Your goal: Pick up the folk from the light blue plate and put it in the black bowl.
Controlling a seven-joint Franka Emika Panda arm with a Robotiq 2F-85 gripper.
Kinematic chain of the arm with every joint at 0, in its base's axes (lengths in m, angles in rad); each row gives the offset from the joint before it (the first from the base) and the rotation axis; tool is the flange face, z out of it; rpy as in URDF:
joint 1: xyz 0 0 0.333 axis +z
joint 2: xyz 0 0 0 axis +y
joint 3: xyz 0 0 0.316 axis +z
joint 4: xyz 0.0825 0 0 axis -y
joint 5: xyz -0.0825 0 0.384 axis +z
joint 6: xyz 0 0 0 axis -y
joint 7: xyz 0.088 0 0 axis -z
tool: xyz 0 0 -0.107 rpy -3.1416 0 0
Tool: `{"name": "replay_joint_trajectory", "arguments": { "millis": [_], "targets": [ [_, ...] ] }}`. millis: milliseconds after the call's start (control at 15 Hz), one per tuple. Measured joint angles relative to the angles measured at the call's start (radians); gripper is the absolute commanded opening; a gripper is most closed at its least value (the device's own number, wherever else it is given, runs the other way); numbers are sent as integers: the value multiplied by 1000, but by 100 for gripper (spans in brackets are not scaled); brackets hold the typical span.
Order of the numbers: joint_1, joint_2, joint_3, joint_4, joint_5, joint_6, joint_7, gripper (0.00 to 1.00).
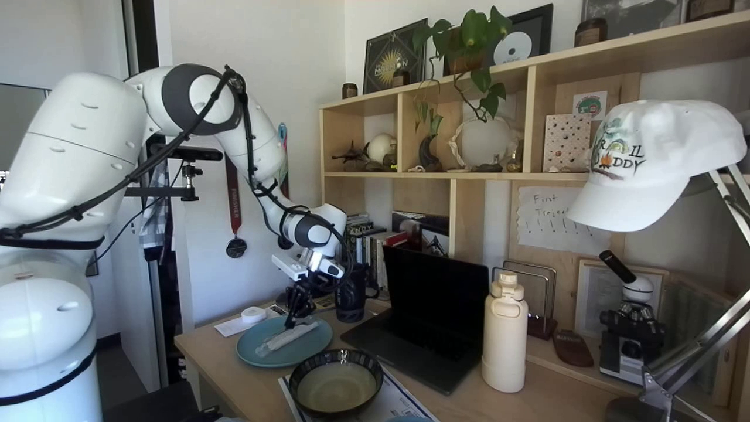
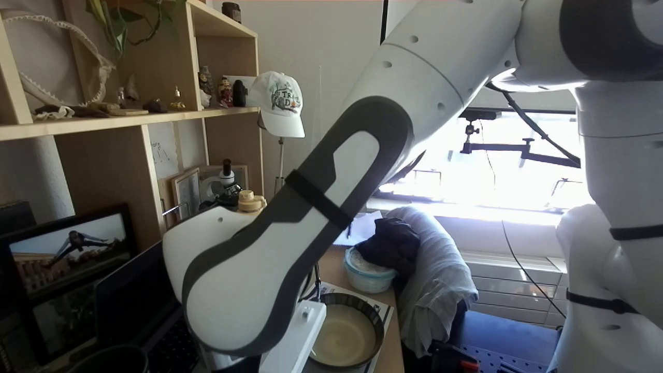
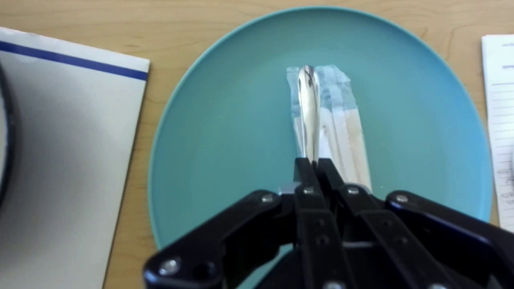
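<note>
The silvery fork [image 3: 309,108] lies along a translucent wrapper [image 3: 351,140] on the light blue plate [image 3: 225,112], with one end of it pointing away from the fingers in the wrist view. My gripper [image 3: 313,162] is closed around the fork, a narrow gap between its tips, and hides the rest of it. In an exterior view the gripper [image 1: 290,323] points down over the plate [image 1: 249,349], at the wrapper [image 1: 287,339]. The black bowl [image 1: 337,387] stands in front of the plate, and also shows in an exterior view [image 2: 344,334]. Its dark rim [image 3: 9,128] just enters the wrist view.
The bowl stands on a white envelope [image 3: 72,160] with a blue stripe. A laptop [image 1: 436,310], a dark mug [image 1: 350,296] and a cream bottle [image 1: 505,334] stand beside plate and bowl. A shelf [image 1: 428,174] rises behind. A lidded tub [image 2: 369,274] stands past the bowl.
</note>
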Motion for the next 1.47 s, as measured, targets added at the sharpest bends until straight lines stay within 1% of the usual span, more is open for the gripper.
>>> {"name": "replay_joint_trajectory", "arguments": {
  "millis": [133, 333, 733, 867, 1000, 1200, 1467],
  "targets": [
    [-30, -51, 0, 1, 20, -78, -61, 5],
    [-78, -137, -16, -1, 27, -218, -106, 5],
    [-132, -303, -100, -3, 24, -516, -118, 5],
    [-145, -329, -127, -10, 24, -584, -118, 5],
    [-159, -333, -151, -30, 24, -603, -123, 5],
    [-178, -320, -180, -85, 24, -600, -139, 4],
    [-205, -277, -212, -153, 30, -552, -155, 4]
  ]
}}
